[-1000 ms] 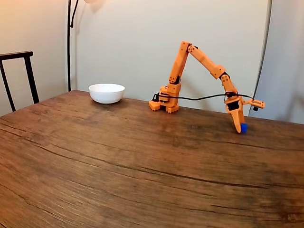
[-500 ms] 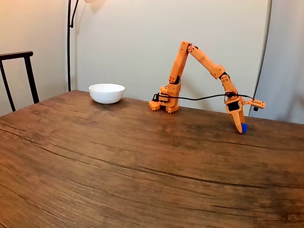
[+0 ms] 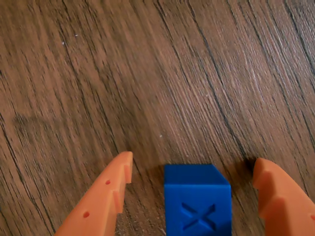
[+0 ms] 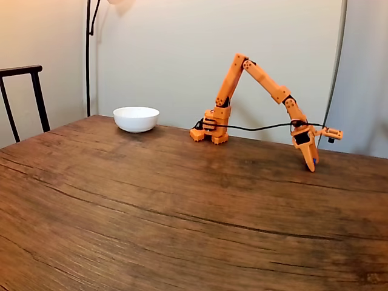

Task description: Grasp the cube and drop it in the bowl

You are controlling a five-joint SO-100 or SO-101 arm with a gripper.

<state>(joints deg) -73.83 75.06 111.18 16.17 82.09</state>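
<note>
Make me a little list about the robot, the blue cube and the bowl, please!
robot: orange arm, base at the table's far edge, reaching down to the right in the fixed view
gripper: gripper open, an orange finger on each side of the cube, neither touching it
cube: blue cube on the wood between the fingers, an X pressed into one face
bowl: white bowl, far left of the arm in the fixed view, inside not visible
table: brown wooden table
job done: not yet, the cube is not grasped
</note>
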